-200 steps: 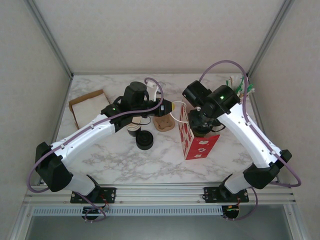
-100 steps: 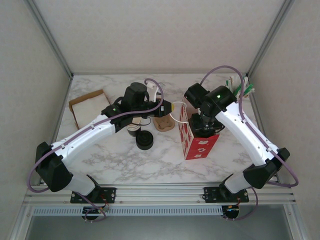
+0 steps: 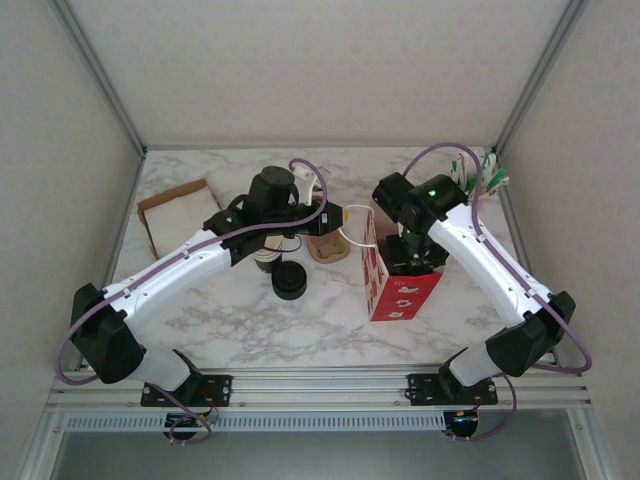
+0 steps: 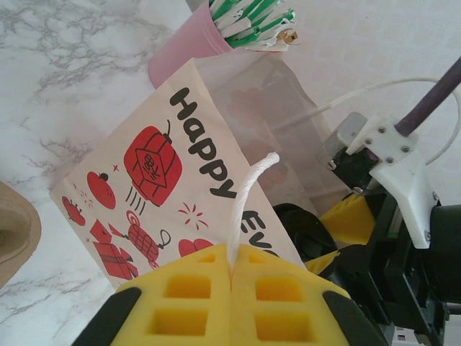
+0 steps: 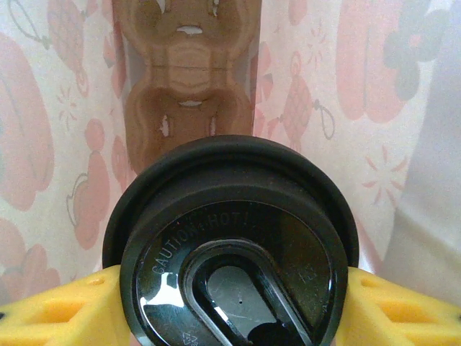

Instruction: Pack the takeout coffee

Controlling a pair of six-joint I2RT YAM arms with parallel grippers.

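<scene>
Paper is the weak link from here. My right pincer has the takeout coffee clamped between its yellow fingers. The jaws are partly spread either side of the cup, and the black lid faces up at the wrist camera. The cup hangs inside the red-printed paper bag. Straight beyond the pincer, at the bag's bottom, lies a brown cardboard cup carrier. My left pincer is fully closed on the bag's white cord handle, pulling the mouth open.

I judge the main risk is lowering off-centre. The cup base could land on a carrier ridge rather than in a pocket, and tip when I release. If the left pincer's pull slackens, the bag wall beside the right pincer could fold in and snag its fingers. Too hard a pull could topple the bag.
</scene>
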